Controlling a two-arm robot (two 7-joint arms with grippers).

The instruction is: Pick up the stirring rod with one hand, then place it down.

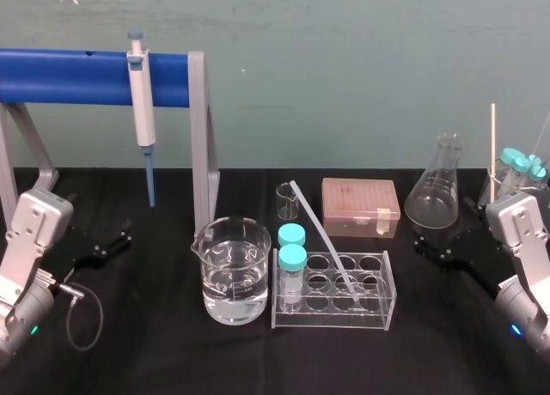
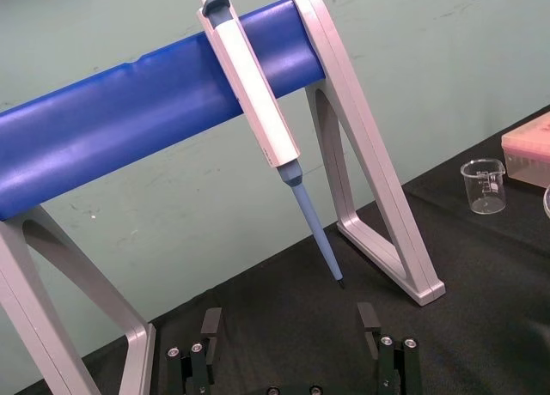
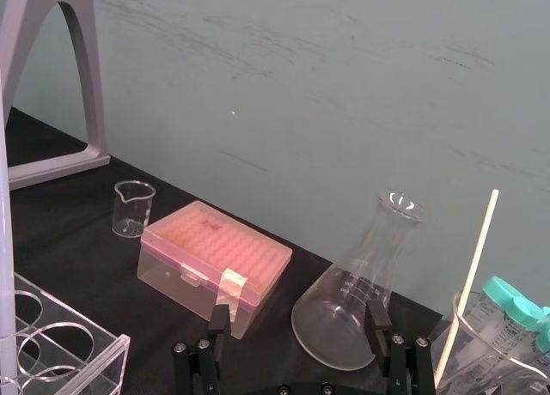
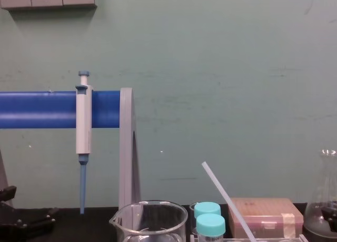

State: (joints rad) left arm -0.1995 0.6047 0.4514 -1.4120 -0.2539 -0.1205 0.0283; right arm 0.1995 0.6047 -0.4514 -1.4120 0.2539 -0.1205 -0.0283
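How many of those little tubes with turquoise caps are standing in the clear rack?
2, both in the left column of the rack, beside the beaker: the front tube and the rear tube directly behind it.

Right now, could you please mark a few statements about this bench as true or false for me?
1. The stirring rod leans tilted in the tube rack. True.
2. The right hand is shut on the rod. False: it is open near the conical flask, apart from the rod.
3. The pipette hangs from the blue bar. True.
4. The large beaker is empty. False: it holds clear liquid.
5. The left hand grips the pipette. False: it is open, low by the table, and holds nothing.
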